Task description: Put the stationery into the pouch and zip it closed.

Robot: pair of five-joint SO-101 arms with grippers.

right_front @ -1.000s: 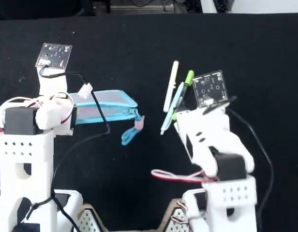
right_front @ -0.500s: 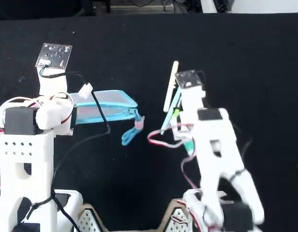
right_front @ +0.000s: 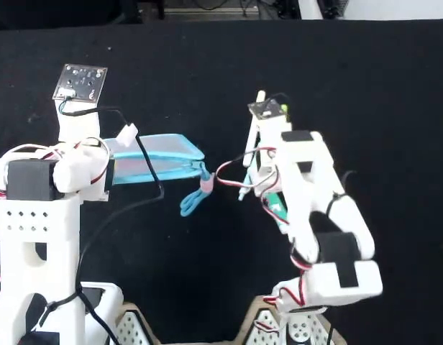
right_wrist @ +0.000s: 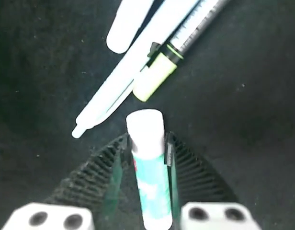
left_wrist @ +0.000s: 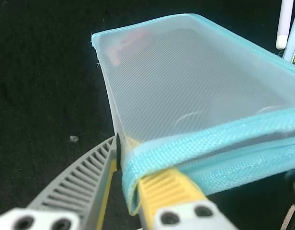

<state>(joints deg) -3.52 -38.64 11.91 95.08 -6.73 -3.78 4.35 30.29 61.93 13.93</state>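
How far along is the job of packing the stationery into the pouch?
Early on. The left hand holds the pouch by its edge. The right hand has its part-open fingers around a glue stick. Two pens and a highlighter lie on the table outside it; all need packing, then zipping.

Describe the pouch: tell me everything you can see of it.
The pouch is a flat, translucent sleeve of ribbed plastic edged in light-blue webbing. It is held up above the black table, with a blue-and-pink strap trailing from its end nearest the pens. The left gripper is shut on one edge, pinching the webbing. Whether its zip is open cannot be told.
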